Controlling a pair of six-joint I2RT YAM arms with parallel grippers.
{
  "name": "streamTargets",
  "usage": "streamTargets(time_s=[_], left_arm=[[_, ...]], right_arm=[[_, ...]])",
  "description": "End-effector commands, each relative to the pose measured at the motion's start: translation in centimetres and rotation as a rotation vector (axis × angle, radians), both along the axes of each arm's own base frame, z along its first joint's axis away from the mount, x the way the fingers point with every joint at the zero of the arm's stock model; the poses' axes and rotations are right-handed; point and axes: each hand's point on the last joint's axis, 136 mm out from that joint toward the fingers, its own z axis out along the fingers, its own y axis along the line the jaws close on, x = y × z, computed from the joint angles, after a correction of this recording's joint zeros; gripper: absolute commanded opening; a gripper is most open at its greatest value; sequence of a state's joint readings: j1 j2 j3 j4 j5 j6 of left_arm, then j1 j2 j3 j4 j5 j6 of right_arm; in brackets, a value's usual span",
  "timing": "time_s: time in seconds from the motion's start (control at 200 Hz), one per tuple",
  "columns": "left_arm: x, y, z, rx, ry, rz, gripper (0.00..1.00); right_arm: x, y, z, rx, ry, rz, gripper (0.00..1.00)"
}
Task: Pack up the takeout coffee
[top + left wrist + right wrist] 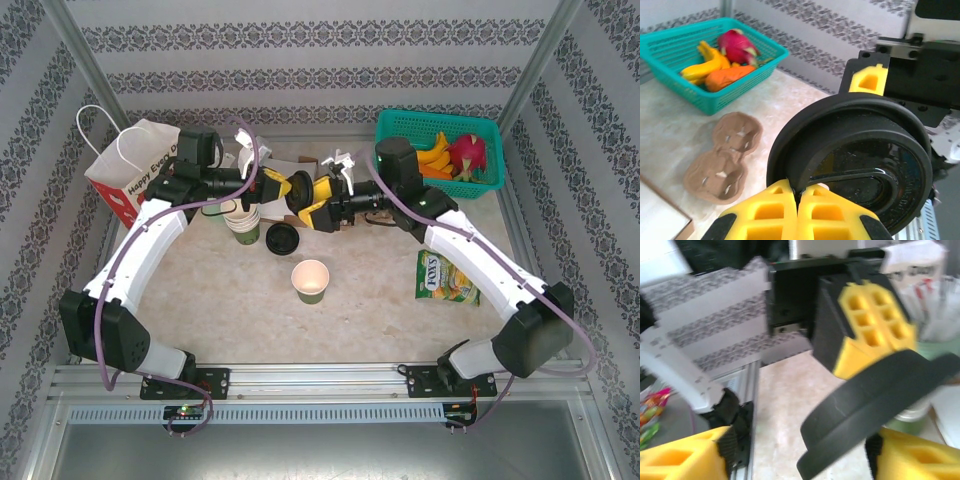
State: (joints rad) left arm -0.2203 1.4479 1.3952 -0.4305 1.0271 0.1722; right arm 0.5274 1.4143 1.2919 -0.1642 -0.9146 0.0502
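While both arms meet mid-air, the left gripper [799,192] is clamped on the rim of a black lid [860,150]. The right gripper [797,455] is spread wide w/ the lid's edge btwn its fingers; contact unclear. Lower down, an open cup [311,281] stands lidless on the table [220,310], a 2nd lid [281,239] lying near it.

Left of and nearer than the open cup [311,281], the table [215,300] is bare; a loose lid [281,239] lies just behind, a snack packet [447,277] right.
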Motion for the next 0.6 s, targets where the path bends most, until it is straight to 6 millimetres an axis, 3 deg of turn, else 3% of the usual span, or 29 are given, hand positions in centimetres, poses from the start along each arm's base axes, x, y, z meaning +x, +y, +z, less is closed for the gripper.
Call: streamTargets(time_s=[0.0, 0.11, 0.195, 0.35, 0.595], left_arm=[[1.9, 1.5, 0.1, 0.022, 0.007, 0.159, 0.00], [2.2, 2.3, -0.8, 0.033, 0.076, 0.247, 0.00], [2.2, 3.1, -1.7, 0.033, 0.145, 0.331, 0.00], [1.3, 3.8, -3.7, 0.038, 0.298, 0.452, 0.00], [-1.8, 3.3, -6.2, 0.069, 0.481, 0.564, 0.00]], right_arm=[[4.3, -2.6, -0.1, -0.050, -0.061, -0.333, 0.98], [7.6, -6.1, -1.1, -0.075, -0.006, -0.659, 0.98], [9.0, -9.0, -2.2, -0.043, 0.111, -0.888, 0.98], [8.5, -11.3, -5.1, 0.026, 0.314, -1.068, 0.98], [6.3, -12.4, -9.7, 0.067, 0.547, -1.135, 0.98]])
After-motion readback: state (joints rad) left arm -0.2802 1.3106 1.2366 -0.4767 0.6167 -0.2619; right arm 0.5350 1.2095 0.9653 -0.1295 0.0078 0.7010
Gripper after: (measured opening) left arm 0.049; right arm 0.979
